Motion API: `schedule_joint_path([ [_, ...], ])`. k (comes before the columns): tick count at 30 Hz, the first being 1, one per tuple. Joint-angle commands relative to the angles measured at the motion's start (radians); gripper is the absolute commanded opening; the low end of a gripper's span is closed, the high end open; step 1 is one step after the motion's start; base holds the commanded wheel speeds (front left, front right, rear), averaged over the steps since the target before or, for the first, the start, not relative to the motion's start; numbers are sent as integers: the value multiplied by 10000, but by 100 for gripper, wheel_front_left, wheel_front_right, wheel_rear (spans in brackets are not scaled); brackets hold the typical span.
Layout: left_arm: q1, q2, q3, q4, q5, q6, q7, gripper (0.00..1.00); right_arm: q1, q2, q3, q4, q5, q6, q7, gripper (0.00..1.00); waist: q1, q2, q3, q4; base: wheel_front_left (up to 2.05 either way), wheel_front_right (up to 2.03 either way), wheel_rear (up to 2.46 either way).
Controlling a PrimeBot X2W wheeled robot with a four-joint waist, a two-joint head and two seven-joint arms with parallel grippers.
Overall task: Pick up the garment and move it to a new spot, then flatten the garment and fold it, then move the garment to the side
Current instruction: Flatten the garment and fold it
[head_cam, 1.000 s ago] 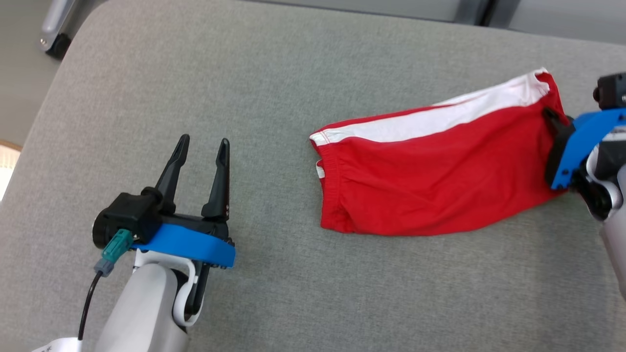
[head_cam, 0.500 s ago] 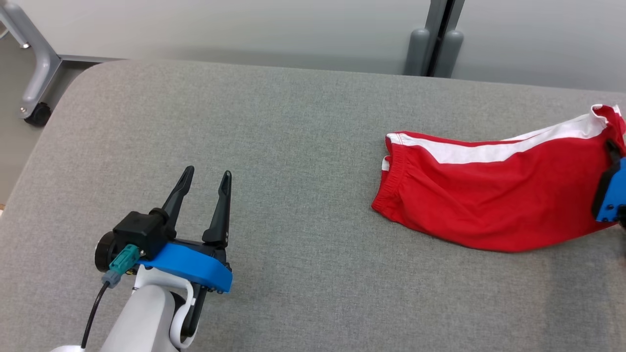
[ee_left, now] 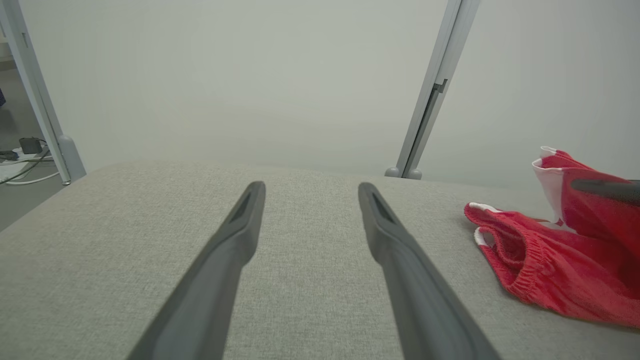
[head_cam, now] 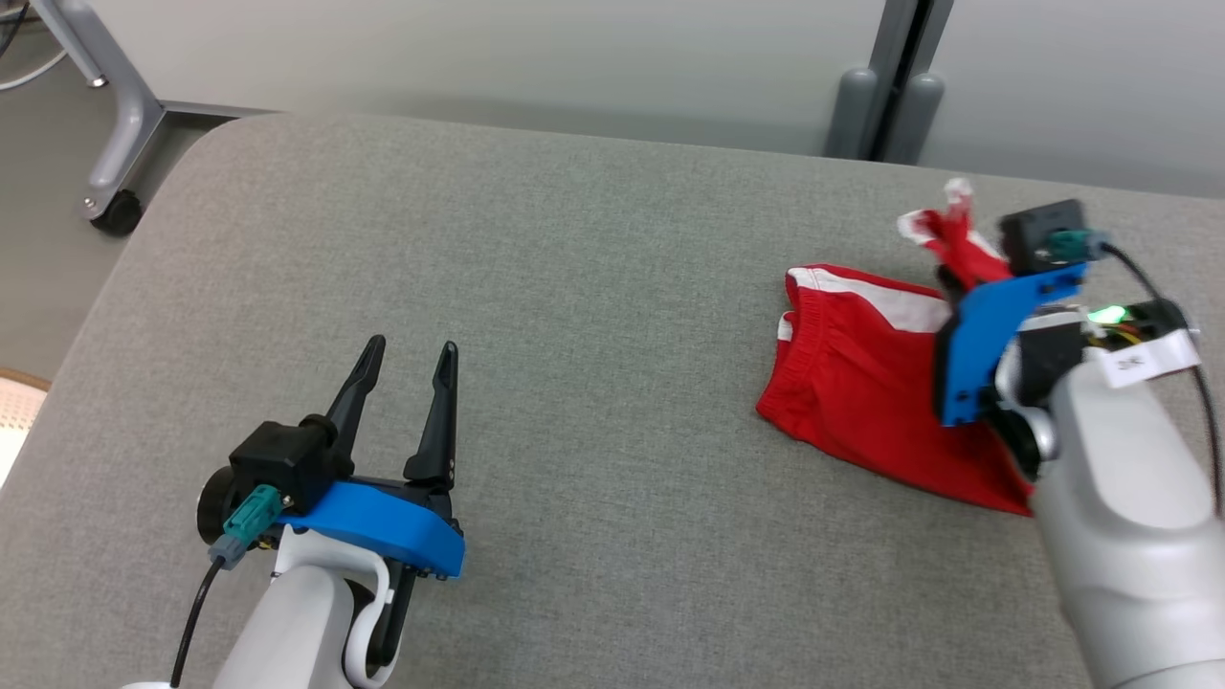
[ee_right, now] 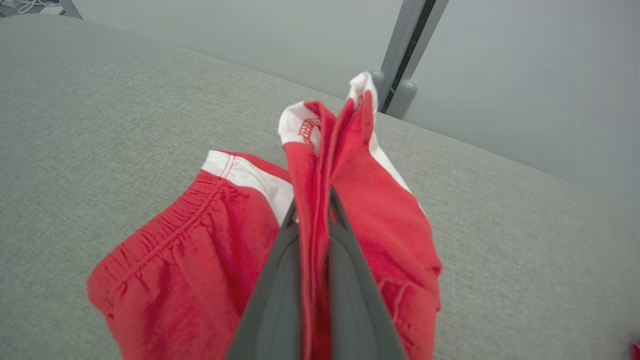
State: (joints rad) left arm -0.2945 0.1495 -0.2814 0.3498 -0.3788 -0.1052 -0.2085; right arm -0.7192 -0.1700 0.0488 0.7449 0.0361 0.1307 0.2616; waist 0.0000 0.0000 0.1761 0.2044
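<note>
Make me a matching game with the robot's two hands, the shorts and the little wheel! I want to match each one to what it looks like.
Things:
1. left gripper
2. right gripper
3. shorts
4. wheel

Descriptions:
A. shut, pinching cloth
B. red with a white stripe
C. open, holding nothing
D. small and black, far left in the head view

Pairs: 1-C, 2-A, 3-B, 4-D
</note>
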Motion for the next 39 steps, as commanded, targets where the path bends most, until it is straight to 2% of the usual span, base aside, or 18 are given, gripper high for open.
schedule_joint_path([
  [1,-49,-13,-28,-4,-38,20,-48,100,-156,175,45,-53,-51,3,74,0,0,0,71,74,0,0,0],
  [7,-231,-82,-121,109,-103,-29,-130,100,-288,948,294,403,-393,3,302,0,0,0,242,384,0,0,0],
  [8,-239,-94,-144,130,-112,-37,-134,100,-306,1010,288,535,-389,3,332,2,0,0,263,435,0,0,0],
  [9,-242,-108,-174,155,-122,-44,-151,100,-319,1066,268,675,-336,3,349,29,0,0,277,484,0,0,0],
  [10,-253,-111,-201,182,-135,-51,-156,100,-337,1109,244,780,-269,3,308,100,0,0,285,520,0,0,0],
  [13,-287,-121,-225,232,-150,-58,-204,100,-401,1178,260,948,167,3,13,100,0,0,302,561,0,0,0],
  [16,-244,-68,-183,295,-186,-27,-242,100,-472,1194,558,707,1625,5,-342,100,0,0,253,510,0,0,0],
  [18,-161,-22,-130,327,-216,28,-264,100,-562,1196,865,277,2178,5,-612,100,0,0,169,409,0,0,0],
  [22,2,44,-68,306,-241,105,-308,100,-266,411,930,-689,2120,0,-1079,100,0,0,-39,163,0,0,0],
  [27,82,134,-72,199,-263,160,-298,100,738,-623,44,-1412,1509,5,-1027,100,0,0,-219,-103,0,0,0],
  [30,62,161,-105,145,-269,183,-262,100,1491,-874,-277,-1435,1238,5,-718,100,0,0,-201,-182,0,0,0],
  [31,41,170,-110,120,-274,193,-252,100,1675,-925,-294,-1414,1200,5,-615,71,0,0,-167,-207,0,0,0],
  [32,13,188,-115,104,-274,201,-247,100,1821,-998,-174,-1425,1094,5,-555,50,0,0,-132,-228,0,0,0],
  [33,-14,204,-111,77,-281,209,-246,100,1933,-1069,-38,-1449,1016,5,-537,0,0,0,-94,-252,0,0,0],
  [39,-129,293,-101,-35,-316,245,-241,100,2139,-696,994,-1280,1113,3,-175,0,0,0,127,-368,0,0,0],
])
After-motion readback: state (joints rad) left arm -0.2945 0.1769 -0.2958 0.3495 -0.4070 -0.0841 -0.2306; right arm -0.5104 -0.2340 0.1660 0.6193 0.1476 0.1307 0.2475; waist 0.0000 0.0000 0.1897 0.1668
